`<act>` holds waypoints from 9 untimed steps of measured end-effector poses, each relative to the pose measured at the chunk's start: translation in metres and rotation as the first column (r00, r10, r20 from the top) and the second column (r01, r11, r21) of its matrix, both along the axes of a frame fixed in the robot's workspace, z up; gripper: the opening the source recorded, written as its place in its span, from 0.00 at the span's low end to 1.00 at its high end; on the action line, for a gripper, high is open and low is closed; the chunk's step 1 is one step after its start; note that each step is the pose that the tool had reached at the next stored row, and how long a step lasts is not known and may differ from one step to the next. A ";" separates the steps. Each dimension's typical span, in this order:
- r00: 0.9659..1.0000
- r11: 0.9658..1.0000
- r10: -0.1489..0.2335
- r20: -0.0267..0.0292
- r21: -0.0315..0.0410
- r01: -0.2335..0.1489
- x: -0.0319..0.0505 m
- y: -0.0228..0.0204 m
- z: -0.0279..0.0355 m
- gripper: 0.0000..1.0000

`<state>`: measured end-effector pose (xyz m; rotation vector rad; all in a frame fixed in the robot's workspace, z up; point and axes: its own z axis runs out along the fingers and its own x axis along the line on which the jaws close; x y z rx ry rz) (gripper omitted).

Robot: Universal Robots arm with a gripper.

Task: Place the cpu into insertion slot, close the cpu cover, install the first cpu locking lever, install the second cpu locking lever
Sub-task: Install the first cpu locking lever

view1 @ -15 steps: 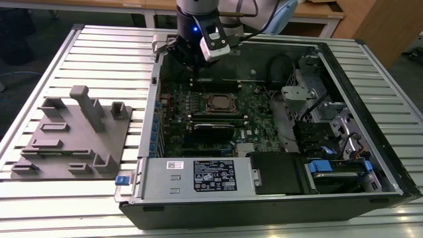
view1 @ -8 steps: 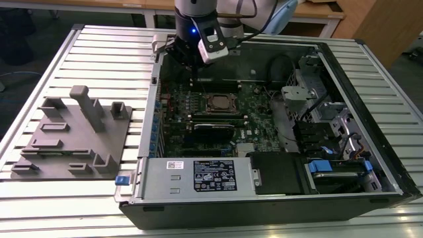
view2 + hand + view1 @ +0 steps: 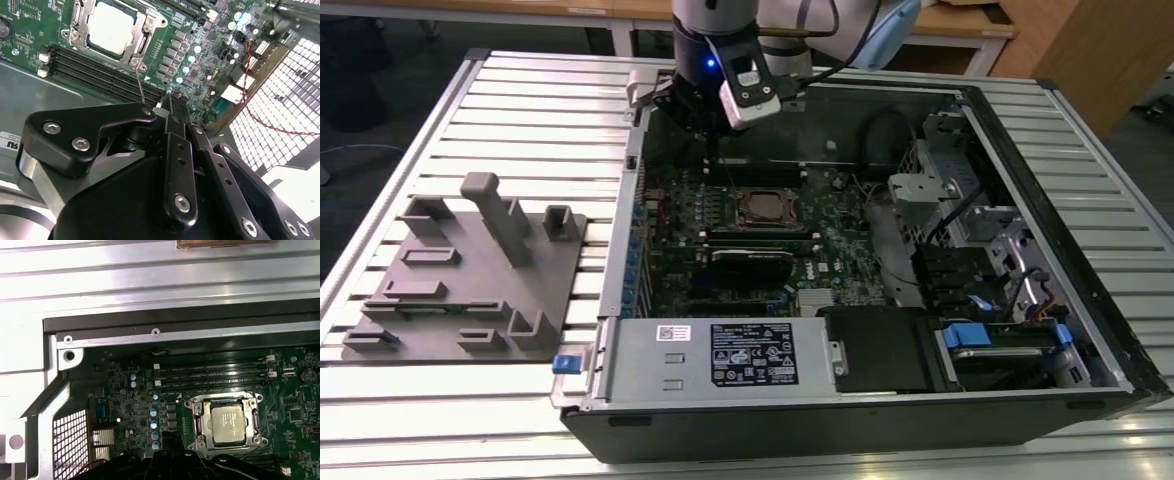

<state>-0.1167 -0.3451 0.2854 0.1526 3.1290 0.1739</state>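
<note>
Hangs inside the open computer case (image 3: 1067, 330) on the slatted table (image 3: 520, 90), tool (image 3: 171, 107) pressed together, above the green motherboard (image 3: 841, 215) just beyond the memory slots (image 3: 100, 75). Leaves the cpu (image 3: 228, 423) seated in the insertion slot (image 3: 761, 208), framed by the flat-lying cpu cover (image 3: 142, 37). Stands beside a thin wire locking lever (image 3: 140, 85) rising from the socket's corner.

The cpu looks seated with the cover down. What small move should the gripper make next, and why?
Probably ease the gripper onto the thin lever beside it: the cpu lies under the closed cover, while that lever seems to stand up, not yet latched.
</note>
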 end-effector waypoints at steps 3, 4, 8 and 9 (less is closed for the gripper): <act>1.000 1.000 0.000 0.000 0.026 0.000 0.0000 -0.0003 -0.0014 0.11; 1.000 1.000 0.000 0.000 0.028 0.000 0.0000 -0.0004 -0.0017 0.11; 1.000 1.000 0.000 0.000 0.028 0.000 -0.0002 -0.0005 -0.0055 0.11; 1.000 1.000 0.000 0.000 0.029 0.000 -0.0003 -0.0005 -0.0071 0.11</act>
